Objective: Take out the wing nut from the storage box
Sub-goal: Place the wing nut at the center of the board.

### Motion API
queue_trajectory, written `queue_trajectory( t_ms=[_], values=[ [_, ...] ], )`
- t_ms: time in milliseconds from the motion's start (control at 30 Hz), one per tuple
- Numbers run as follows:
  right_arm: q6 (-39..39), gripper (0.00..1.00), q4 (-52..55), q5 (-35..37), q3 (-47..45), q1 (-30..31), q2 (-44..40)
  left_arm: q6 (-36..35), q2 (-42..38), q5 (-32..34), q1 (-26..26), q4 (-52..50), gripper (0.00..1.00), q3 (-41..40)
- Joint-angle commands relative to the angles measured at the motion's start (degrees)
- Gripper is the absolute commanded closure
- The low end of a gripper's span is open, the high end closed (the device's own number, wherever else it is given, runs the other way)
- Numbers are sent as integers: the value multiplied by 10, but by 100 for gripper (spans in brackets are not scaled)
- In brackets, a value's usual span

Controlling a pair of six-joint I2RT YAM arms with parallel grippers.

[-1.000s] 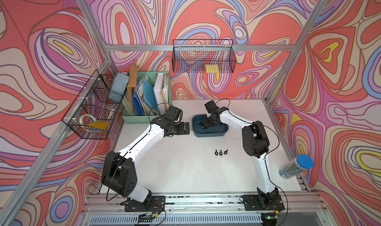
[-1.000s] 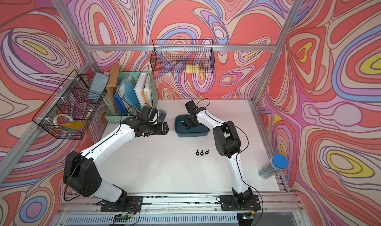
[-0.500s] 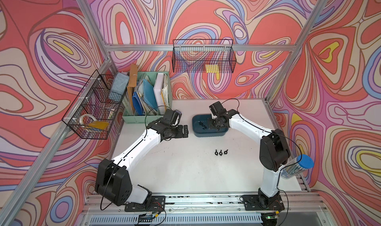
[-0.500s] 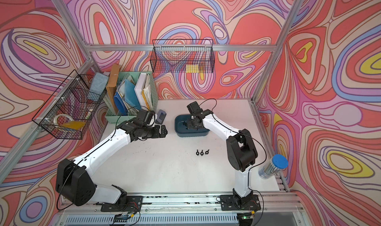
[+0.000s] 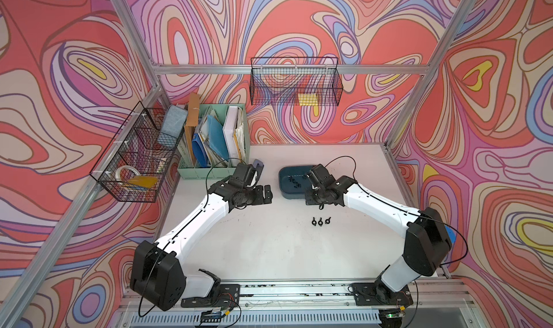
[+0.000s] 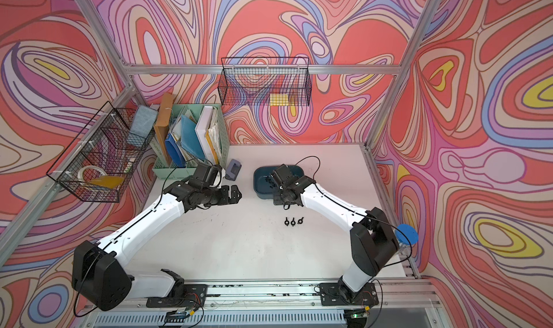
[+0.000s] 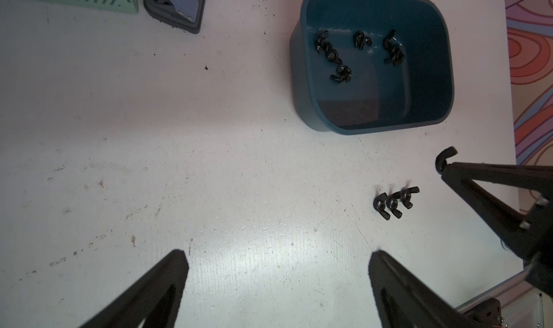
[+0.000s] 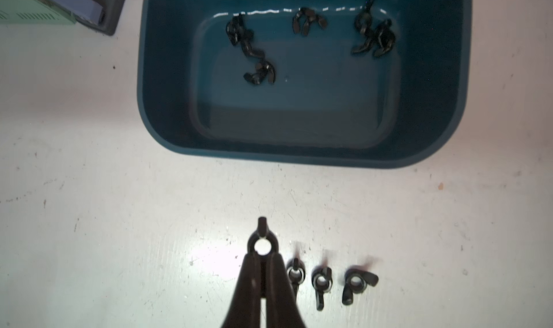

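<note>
Now our right gripper point(image 8: 262, 259) is clear of the tub. A second ago it was down inside; it has swung back toward us over the table, jaws pinched together on one small black metal wing nut point(image 8: 262, 242). It holds the nut by one wing, so the ring and the other wing stick out past the tips. It hangs at the end of the row of three black wing nuts point(image 8: 321, 281) already lying on the table, still well above the surface. We judge the pick done, with only the set-down left. Our left gripper point(image 7: 278, 259) has drawn back from the tub too and waits with jaws spread wide, holding nothing.

Just beyond the row sits the shallow dark teal-blue plastic storage box point(image 8: 299, 159), rounded at the corners. Several loose black nuts point(image 8: 254, 54) are clustered toward its far side, so we expect more trips.

Our white tabletop point(image 8: 119, 221) is scuffed and speckled. Farther back lie a small grey-and-blue hole punch point(image 6: 234, 169) and a mint-green file organiser point(image 5: 209, 171) stuffed with folders. One black wire basket point(image 5: 131, 162) hangs on the left frame and a second wire basket point(image 5: 294, 84) on the back rail. Behind them rise swirl-patterned walls point(image 5: 299, 27) in red, pink and lilac.
</note>
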State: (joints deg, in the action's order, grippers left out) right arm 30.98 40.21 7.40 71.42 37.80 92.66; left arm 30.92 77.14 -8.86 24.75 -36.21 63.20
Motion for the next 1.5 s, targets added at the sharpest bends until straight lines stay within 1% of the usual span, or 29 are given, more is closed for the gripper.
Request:
queue_trajectory(
  t_ms=[0, 167, 400, 767, 1267, 1333, 1400, 1467],
  values=[
    [43, 98, -6, 12, -39, 17, -25, 13, -22, -8, -3, -3, 1, -13],
    [74, 98, -25, 10, -78, 39, -22, 16, -33, -7, -3, -5, 1, -19],
    [104, 99, -60, 7, -111, 63, 11, 17, -37, -6, -3, -11, 1, -21],
    [113, 98, -82, 2, -125, 64, 67, 14, -35, -2, -3, -14, 1, -18],
    [132, 97, -76, -8, -131, 65, 74, 12, -25, -4, -3, -10, 1, -16],
    [135, 95, -75, -9, -132, 65, 74, 12, -23, -6, -3, -8, 1, -16],
    [135, 89, -75, -11, -132, 64, 75, 12, -22, -7, -3, -7, 1, -15],
    [135, 87, -72, -11, -130, 64, 73, 11, -20, -7, -3, -7, 1, -15]
  ],
)
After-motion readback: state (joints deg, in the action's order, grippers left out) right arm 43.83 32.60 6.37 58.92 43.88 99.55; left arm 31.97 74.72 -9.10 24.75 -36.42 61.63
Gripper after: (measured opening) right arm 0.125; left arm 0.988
